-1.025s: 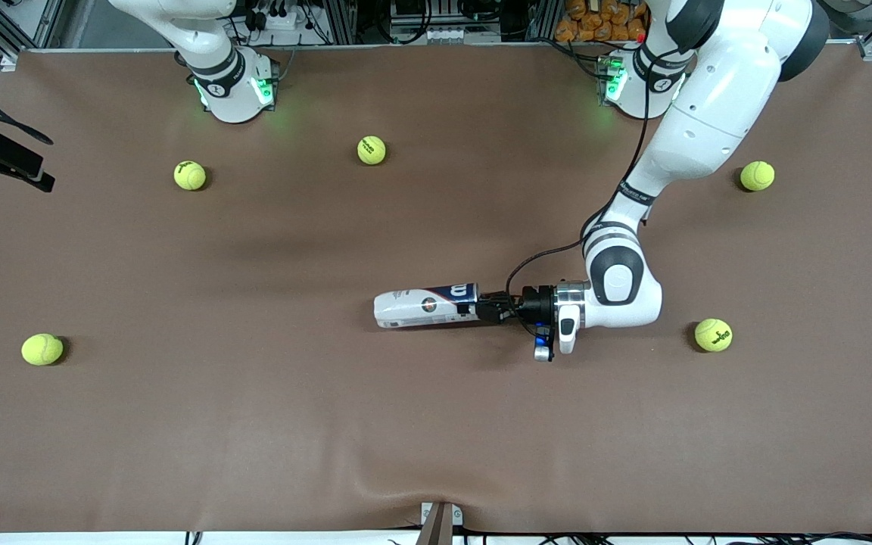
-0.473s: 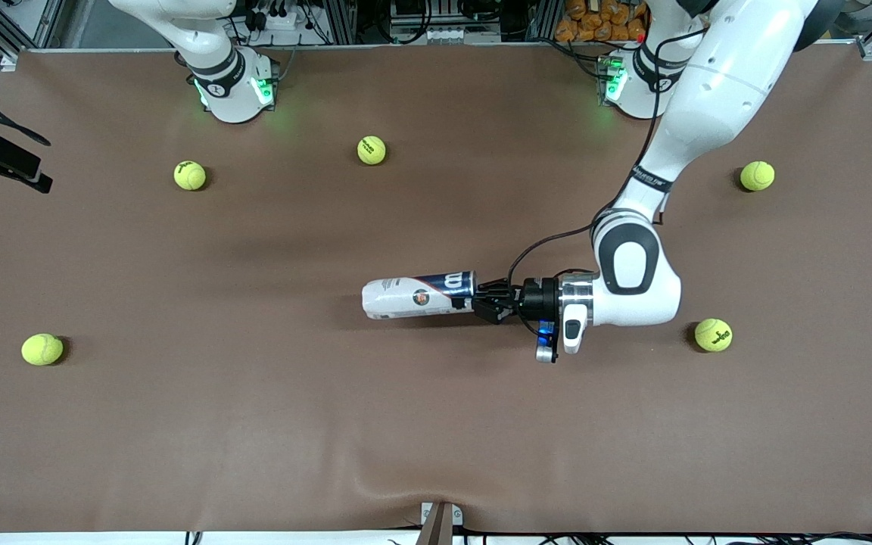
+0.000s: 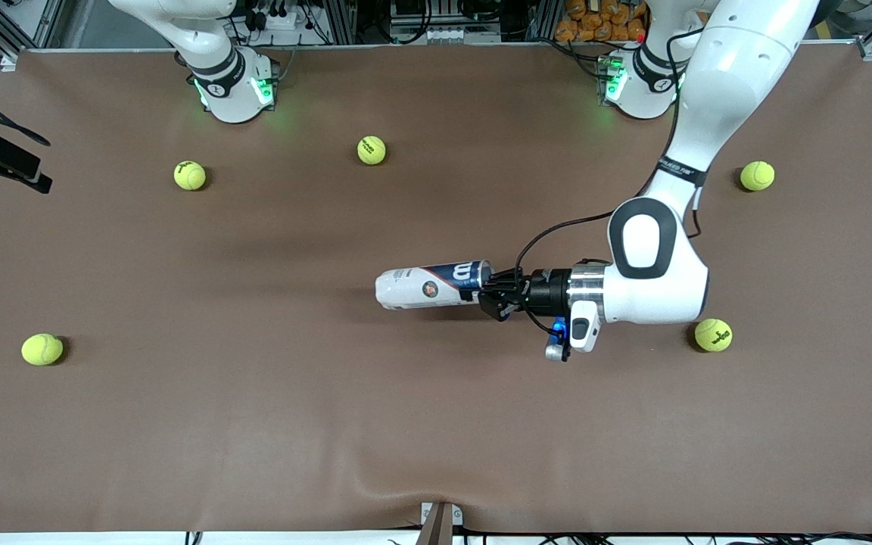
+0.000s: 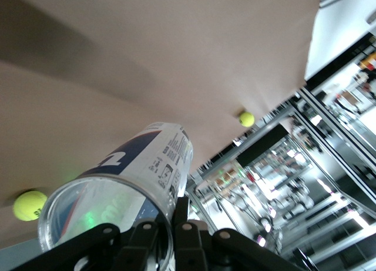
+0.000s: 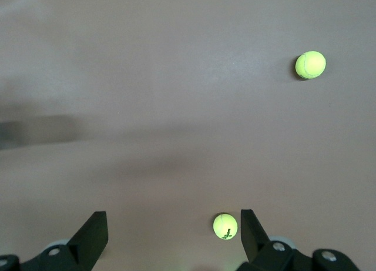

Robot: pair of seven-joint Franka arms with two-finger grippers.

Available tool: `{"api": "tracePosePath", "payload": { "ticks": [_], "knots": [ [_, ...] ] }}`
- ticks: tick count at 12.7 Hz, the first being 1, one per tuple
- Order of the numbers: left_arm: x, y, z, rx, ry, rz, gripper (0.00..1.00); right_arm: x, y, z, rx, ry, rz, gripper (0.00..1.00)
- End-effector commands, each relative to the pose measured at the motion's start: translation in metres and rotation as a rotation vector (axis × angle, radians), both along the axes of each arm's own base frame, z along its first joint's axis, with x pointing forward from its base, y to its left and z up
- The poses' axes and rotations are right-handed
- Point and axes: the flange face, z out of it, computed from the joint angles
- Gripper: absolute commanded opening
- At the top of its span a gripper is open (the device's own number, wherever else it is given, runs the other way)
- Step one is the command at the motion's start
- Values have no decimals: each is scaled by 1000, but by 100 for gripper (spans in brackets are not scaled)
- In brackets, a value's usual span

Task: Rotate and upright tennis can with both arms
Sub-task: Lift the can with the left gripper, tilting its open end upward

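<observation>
Brown cloth-covered desk [image 3: 254,424], metal frame and cables along the edge where the arm bases stand.

Nearest the front camera: yellow-green tennis ball [image 3: 42,349] toward the right arm's end, another yellow-green ball [image 3: 713,334] toward the left arm's end, just beside the left arm's white elbow.

Mid-desk: slim cylindrical tennis can with white and dark blue label [image 3: 433,284], lying roughly horizontal, slightly tilted, over the desk centre with a shadow under it. Open silvery-rimmed end points toward the left arm's end. Left black two-finger tool [image 3: 498,296] is clamped on that rim; in the left wrist view the can [image 4: 117,191] sits right at the black fingers [image 4: 141,238], which pinch its clear rim wall.

Farther from the front camera: three more yellow-green balls, one [image 3: 190,175] toward the right arm's end, one [image 3: 372,150] farther still, one [image 3: 757,175] at the left arm's end.

Right arm waits near its green-lit base. Right tool [image 5: 170,233] hangs over bare desk with fingers spread wide apart, holding nothing; two balls [image 5: 310,64] [image 5: 225,226] show below it.
</observation>
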Motion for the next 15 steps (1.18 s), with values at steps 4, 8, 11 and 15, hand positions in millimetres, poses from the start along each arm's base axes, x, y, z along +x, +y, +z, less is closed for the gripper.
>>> {"api": "tracePosePath", "payload": {
  "ticks": [4, 8, 11, 15],
  "knots": [
    [-7, -27, 51, 254, 16, -17, 0, 0, -1, 1, -2, -4, -18, 100],
    [-35, -69, 73, 473, -37, -54, 0, 0, 0, 1, -2, -4, -17, 100],
    [-48, -90, 75, 586, -57, -67, 0, 0, -1, 1, -2, -4, -18, 100],
    [-65, -108, 74, 682, -100, -116, 0, 0, -1, 1, -2, -4, -18, 100]
  ]
}}
